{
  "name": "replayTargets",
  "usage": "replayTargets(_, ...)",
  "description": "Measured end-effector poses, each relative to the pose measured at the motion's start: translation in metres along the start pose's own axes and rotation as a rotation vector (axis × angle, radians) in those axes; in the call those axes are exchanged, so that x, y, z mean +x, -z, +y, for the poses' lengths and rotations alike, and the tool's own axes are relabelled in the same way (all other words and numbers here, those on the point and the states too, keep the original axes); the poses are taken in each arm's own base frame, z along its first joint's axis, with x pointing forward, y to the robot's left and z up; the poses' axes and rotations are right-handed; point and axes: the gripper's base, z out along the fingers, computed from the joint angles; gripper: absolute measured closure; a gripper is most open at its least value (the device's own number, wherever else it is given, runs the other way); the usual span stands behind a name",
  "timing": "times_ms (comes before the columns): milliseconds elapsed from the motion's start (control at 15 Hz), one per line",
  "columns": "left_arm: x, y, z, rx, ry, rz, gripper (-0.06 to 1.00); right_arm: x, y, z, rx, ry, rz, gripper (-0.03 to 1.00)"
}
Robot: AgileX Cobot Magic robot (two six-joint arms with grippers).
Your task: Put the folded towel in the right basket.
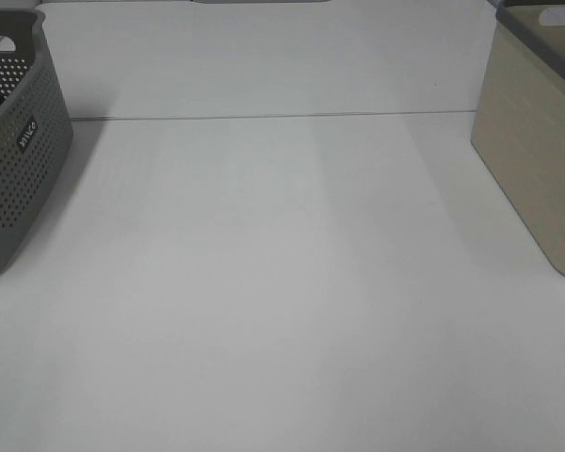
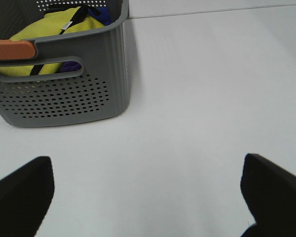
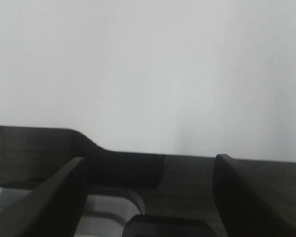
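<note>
Grey perforated plastic basket (image 1: pixel 14 151) at left edge, beige basket (image 1: pixel 532 141) at right edge. White table (image 1: pixel 282 282). Folded towel not identifiable. Left gripper (image 2: pixel 148 197) spread wide; right gripper (image 3: pixel 148 197) fingers apart.

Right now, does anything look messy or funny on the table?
Nothing looks spilled or broken. The grey basket holds a bunched yellow cloth with something blue beside it. The beige basket stands upright on the right. No folded towel lies on the white table.

Plain white table (image 1: pixel 282 311) under soft, even light, thin seam (image 1: pixel 282 116) across its far side
</note>
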Motion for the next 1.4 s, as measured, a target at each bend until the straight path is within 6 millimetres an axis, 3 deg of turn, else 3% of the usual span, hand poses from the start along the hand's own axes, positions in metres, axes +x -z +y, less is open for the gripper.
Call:
replayTargets(267, 0.0, 0.0, 0.0, 0.0, 0.0, 0.0, -0.03, 0.027, 0.025, 0.002, 0.018, 0.027, -0.316, 0.29)
replayTargets(467, 0.0, 0.0, 0.0, 0.0, 0.0, 0.0, -0.03, 0.038, 0.032, 0.003, 0.023, 0.031, -0.416, 0.29)
replayTargets(1000, 0.0, 0.0, 0.0, 0.0, 0.0, 0.0, -0.03, 0.04, 0.034, 0.004, 0.063, -0.024, -0.439, 0.29)
replayTargets(1400, 0.0, 0.0, 0.0, 0.0, 0.0, 0.0, -0.03, 0.053, 0.042, 0.007, 0.062, -0.021, -0.545, 0.29)
